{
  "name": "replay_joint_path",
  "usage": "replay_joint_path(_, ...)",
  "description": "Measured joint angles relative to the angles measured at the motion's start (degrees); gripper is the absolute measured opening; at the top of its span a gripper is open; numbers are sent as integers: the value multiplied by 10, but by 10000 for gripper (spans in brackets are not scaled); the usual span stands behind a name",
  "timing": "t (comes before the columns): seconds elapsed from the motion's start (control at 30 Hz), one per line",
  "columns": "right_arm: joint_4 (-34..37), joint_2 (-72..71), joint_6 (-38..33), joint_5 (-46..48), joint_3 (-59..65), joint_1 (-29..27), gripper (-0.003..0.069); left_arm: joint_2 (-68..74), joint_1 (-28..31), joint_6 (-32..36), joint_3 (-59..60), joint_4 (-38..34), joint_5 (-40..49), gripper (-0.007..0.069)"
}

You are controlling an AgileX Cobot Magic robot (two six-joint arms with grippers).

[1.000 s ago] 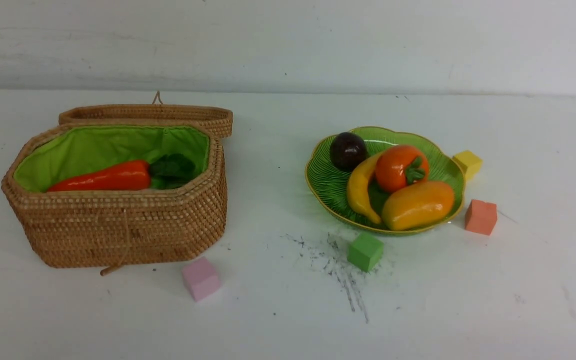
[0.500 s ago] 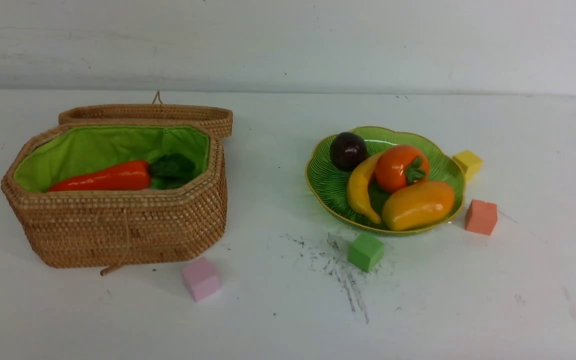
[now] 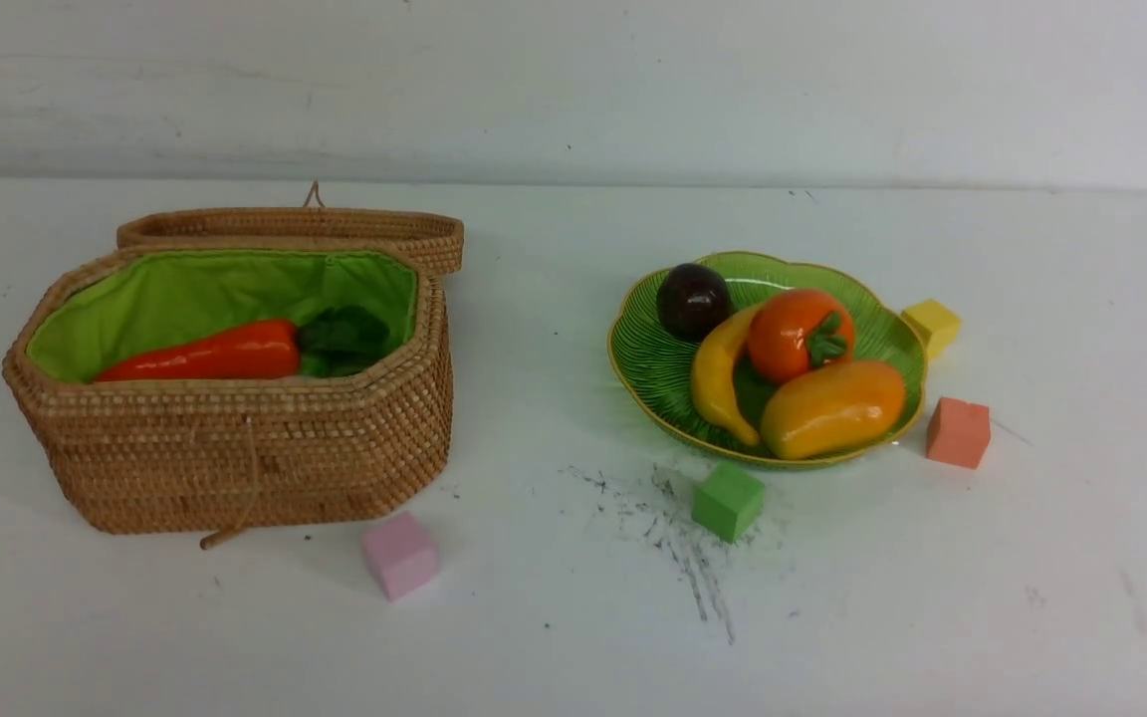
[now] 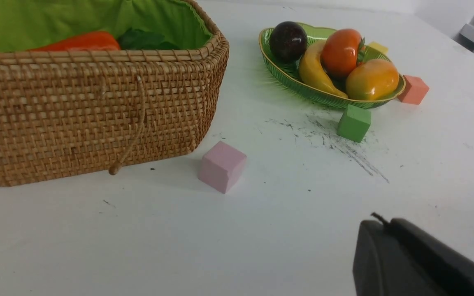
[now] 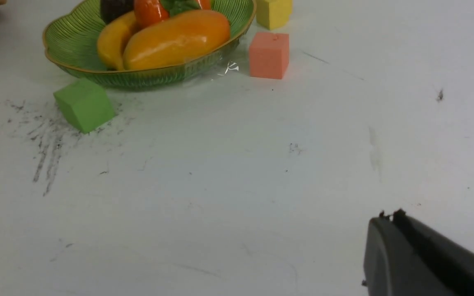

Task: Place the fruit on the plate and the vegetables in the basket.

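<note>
fruit point(image 3: 832, 410) all on the plate point(image 3: 643, 396), so best judged as finished work, with the step in hand a quiet rest rather than another grasp. left gripper point(image 4: 385, 224) closed up narrow, nothing between the tips; right gripper point(image 5: 389, 218) likewise drawn together and bare. best kept that way, low-profile and well apart from everything, with no reaching back over the dish. nearest the left one, in its wrist view, a pink cube point(image 4: 222, 166) on the worktop point(image 4: 138, 230), just beside the basket point(image 4: 97, 107); no need to pick it up, being neither fruit nor vegetable. same for the green cube point(image 3: 728, 501), the coral cube point(image 3: 959, 432) and the yellow cube point(image 3: 932, 327) around the plate: leave alone. farther out, banana point(image 3: 720, 378), mango, persimmon point(image 3: 798, 334) and mangosteen point(image 3: 693, 301) gathered inside the rim, likely to roll if nudged, so worth no touch at all. inside the basket, carrot point(image 3: 215, 354) lying against the green lining, leaves toward the plate side; anything beneath mostly hidden by the front wall, so worth a look from above before calling the vegetables complete. lid point(image 3: 295, 229) open behind; no call to shut it.
</note>
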Motion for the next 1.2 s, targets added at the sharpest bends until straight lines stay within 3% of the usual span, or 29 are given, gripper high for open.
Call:
replay_joint_path(0.27,0,0,0,-1,0,0,15,0,0,0,1,3,-5,7)
replay_joint_path(0.37,-1,0,0,-1,0,0,17,-1,1,-7,10,51,-54,7)
replay_joint_path(0.5,-1,0,0,-1,0,0,21,-28,33,-75,47,129,-130,6)
replay_joint_path(0.67,-4,0,0,-1,0,0,27,-53,89,-161,140,202,-165,-13)
replay_joint_path(0.83,-6,0,0,-2,0,0,35,-53,97,-216,182,204,-114,-13)
replay_joint_path(1.2,-6,0,0,-2,0,0,44,-53,97,-223,182,197,-113,-13)
